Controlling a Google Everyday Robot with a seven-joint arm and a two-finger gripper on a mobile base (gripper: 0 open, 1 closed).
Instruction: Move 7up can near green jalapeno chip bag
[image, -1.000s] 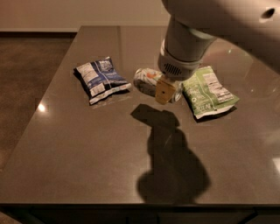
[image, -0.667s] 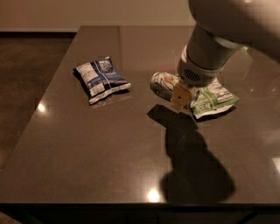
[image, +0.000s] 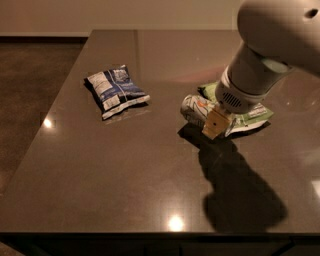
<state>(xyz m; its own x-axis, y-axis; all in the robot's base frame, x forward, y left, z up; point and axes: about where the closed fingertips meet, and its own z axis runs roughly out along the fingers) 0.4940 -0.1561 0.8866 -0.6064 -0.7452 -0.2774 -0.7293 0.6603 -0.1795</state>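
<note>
Dark bench (image: 125, 175) | pincer (image: 216, 122) clamped on silver-green 7up can (image: 195, 107) | moved right, beside crinkly green jalapeno chip bag (image: 252, 116) | nearly done

Surface (image: 150, 190): we list three items on it, with the gripper above.
1. Other chip bag (image: 116, 91): lies flat at the left, toward the far side, well apart from the rest.
2. 7up can (image: 196, 108): on its side, right of centre.
3. Green jalapeno chip bag (image: 252, 114): lies flat just right of and behind the can; we cannot tell whether they touch.
4. Gripper (image: 216, 123): at the can's near right end, over the bag's left part.
</note>
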